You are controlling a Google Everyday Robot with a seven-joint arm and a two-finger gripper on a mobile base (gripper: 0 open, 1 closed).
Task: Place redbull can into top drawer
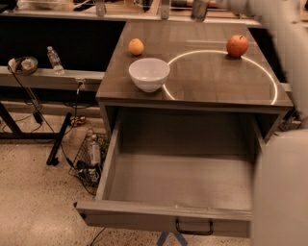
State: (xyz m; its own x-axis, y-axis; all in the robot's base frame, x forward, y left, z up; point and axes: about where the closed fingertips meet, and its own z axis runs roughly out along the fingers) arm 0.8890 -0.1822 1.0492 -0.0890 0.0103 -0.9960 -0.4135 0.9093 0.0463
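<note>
One long white arm [284,187] fills the right edge, rising from the near corner and bending left across the top of the view. The top drawer [178,185] stands pulled wide open below the table [216,81]. The redbull can [199,10] is upright over the table's far edge, in the gripper [215,5] at the arm's end. The gripper is clamped on it. The drawer lies nearer and lower, but I judge the move so far a carry upward.
</note>
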